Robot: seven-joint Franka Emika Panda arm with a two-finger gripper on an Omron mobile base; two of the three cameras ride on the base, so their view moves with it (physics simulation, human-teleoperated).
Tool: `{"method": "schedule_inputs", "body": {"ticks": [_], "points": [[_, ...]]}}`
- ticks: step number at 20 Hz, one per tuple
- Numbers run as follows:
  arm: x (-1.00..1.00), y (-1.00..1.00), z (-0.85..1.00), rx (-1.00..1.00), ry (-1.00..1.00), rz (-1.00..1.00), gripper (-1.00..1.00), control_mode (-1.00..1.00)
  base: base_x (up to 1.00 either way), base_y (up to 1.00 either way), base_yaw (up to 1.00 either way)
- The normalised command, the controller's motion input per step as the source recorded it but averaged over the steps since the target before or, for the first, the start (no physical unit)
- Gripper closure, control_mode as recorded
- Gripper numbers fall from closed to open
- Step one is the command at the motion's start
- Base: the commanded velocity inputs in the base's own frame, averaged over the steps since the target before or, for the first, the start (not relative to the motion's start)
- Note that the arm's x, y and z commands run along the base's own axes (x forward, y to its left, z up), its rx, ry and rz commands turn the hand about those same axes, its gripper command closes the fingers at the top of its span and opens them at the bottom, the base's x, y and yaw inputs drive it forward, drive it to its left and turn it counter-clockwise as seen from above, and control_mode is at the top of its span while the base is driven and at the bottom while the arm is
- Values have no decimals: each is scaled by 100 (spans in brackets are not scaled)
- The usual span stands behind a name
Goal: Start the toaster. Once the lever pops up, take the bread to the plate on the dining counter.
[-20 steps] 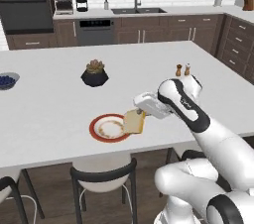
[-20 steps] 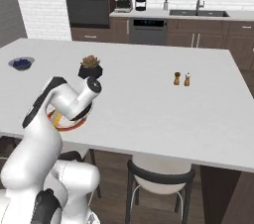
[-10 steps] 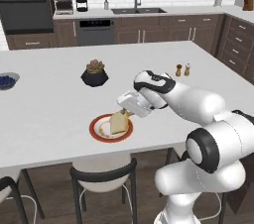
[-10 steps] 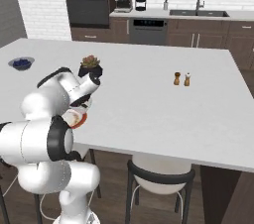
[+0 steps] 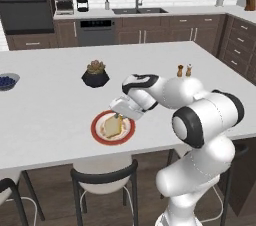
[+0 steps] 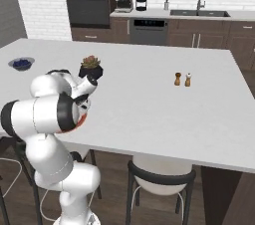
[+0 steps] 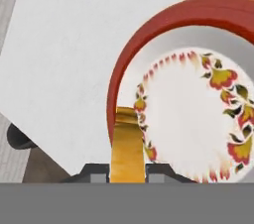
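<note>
Pinching square golden-crusted bread [image 5: 111,127] edgewise, gripper [image 5: 119,115] fingers clamped; round red-rimmed plate [image 5: 97,135] beneath, smooth white dining counter [image 5: 50,100].

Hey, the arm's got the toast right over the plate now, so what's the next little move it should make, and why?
Probably open the gripper and let go. In the left base view the bread sits low over the plate on the dining counter, seemingly touching its centre, though contact is hard to confirm. The hand view shows the crust clamped between the fingers above the red rim, so a short lowering first may help.
</note>
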Motion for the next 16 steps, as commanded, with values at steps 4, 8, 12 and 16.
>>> {"method": "schedule_inputs", "body": {"ticks": [4, 8, 12, 16], "points": [[40, 0, -36, -3, 2, 0, 100, -100, 0, 0, 0], [21, 7, -18, -8, 0, 0, 100, -100, 0, 0, 0], [0, 0, -2, -5, 0, 0, 100, -100, 0, 0, 0], [0, 0, 0, -4, 0, 0, 100, -100, 0, 0, 0]]}}
